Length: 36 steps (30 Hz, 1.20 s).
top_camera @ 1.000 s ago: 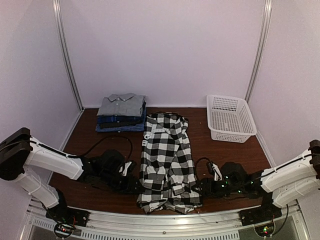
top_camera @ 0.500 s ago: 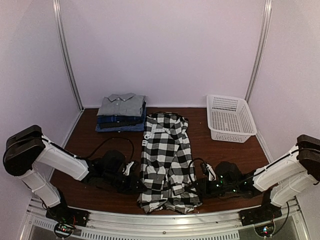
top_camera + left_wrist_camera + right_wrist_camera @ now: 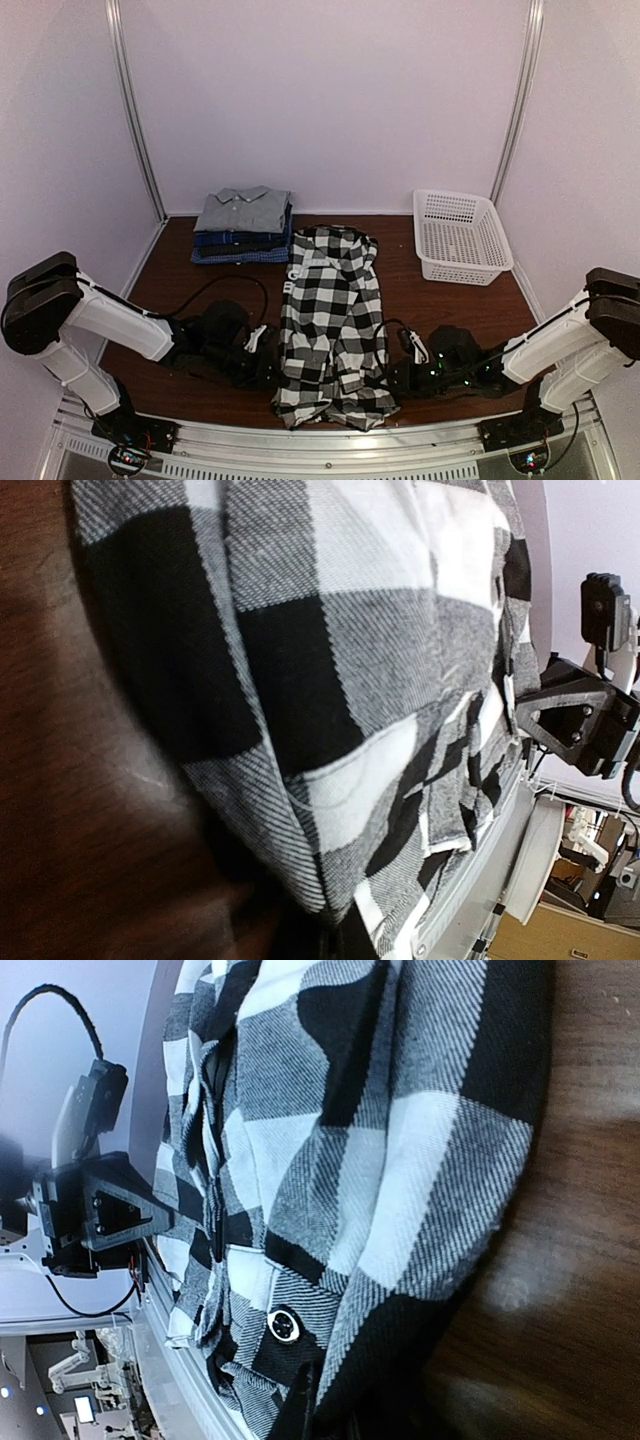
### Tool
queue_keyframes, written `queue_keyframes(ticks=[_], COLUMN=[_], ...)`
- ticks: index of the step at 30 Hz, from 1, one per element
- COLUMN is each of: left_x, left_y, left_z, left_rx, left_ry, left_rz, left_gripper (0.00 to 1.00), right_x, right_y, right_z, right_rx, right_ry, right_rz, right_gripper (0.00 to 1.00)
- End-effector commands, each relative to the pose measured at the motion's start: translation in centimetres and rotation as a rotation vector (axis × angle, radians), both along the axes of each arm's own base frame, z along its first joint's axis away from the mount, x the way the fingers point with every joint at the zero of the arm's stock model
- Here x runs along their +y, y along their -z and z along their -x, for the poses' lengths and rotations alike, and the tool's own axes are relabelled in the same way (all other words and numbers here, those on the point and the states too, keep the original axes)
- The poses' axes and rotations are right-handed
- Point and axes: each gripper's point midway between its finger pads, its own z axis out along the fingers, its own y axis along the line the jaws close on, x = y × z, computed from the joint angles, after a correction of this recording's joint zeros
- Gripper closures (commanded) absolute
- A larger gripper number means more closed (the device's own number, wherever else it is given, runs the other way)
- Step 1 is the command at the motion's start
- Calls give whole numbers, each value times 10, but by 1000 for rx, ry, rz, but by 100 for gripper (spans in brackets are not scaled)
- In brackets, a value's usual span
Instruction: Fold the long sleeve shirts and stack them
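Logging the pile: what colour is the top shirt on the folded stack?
The top shirt is plain grey; the top external view shows it best.

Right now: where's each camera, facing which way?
Top external: high behind the bases, looking down at the table; left arm and right arm flank the checked shirt.
Left wrist: low at shirt's left edge, facing right; own fingers unclear, right arm beyond.
Right wrist: low at the right edge, facing left; own fingers unclear, left arm beyond.
All share the shirt.
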Motion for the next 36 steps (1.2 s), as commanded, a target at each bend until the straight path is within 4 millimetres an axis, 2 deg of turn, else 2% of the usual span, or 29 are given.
queue_keyframes(ticks=[1,4,13,14,16,20,27,31,36], left_x=[-3,-2,2,3,3,3,3,4,5], left_y=[-18,-25,-38,-37,-36,-33,-31,-29,-28], left_z=[2,2,-3,-3,-4,-3,-3,-1,0], left_rx=[-26,-25,-24,-22,-21,-16,-15,-7,-3], left_ry=[31,29,14,13,14,16,19,22,22], left_rz=[52,71,111,110,109,105,100,96,97], left_gripper=[100,100,100,100,100,100,100,100,100], right_x=[11,12,16,17,17,16,22,25,28], right_y=[-19,-24,-37,-35,-33,-23,-10,-12,-18], right_z=[-2,-2,-9,-9,-8,-6,-4,-4,-4], right_rx=[-20,-23,-48,-46,-40,-18,13,16,9], right_ry=[-9,-6,3,2,-1,-3,-20,-25,-33], right_rz=[-62,-74,-78,-74,-69,-54,-59,-75,-94], right_gripper=[93,100,100,99,87,74,72,75,94])
